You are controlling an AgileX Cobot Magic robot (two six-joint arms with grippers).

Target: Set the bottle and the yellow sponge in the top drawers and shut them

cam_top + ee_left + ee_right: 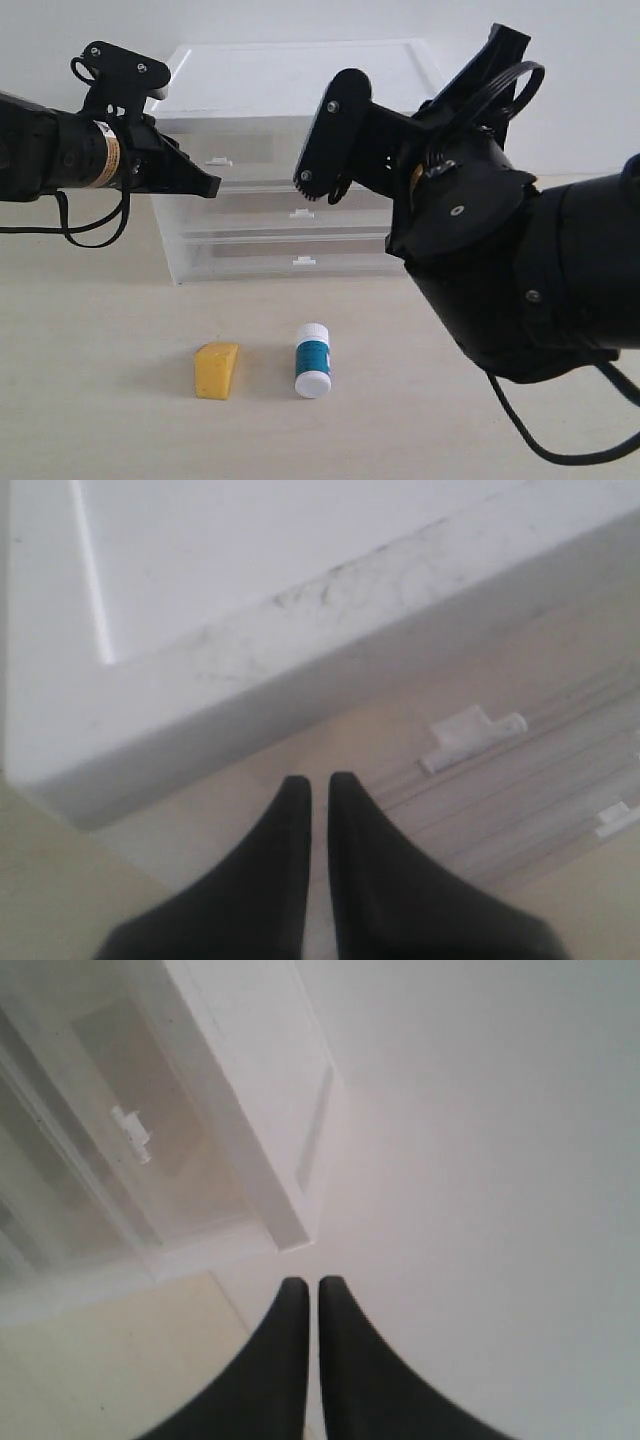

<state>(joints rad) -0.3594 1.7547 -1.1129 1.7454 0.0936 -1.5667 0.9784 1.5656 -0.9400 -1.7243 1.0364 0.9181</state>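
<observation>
While the two half-width translucent top drawers [250, 150] of the white-topped plastic cabinet [300, 75] seem closed, the small white plastic bottle with a teal-blue label [313, 360] and the yellow wedge-shaped foam sponge [217, 371] lie loose on the pale table [100, 400]. The sponge is at nine o'clock of the bottle and the cabinet at twelve. The left gripper [318, 780] and right gripper [313, 1282] hang before the drawer fronts, jaws pressed together and empty, probably to hook the tab handles first.

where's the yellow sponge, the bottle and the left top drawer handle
yellow sponge [217, 370], exterior view, middle of its face
bottle [313, 356], exterior view, teal label
left top drawer handle [218, 160], exterior view, white tab
</observation>
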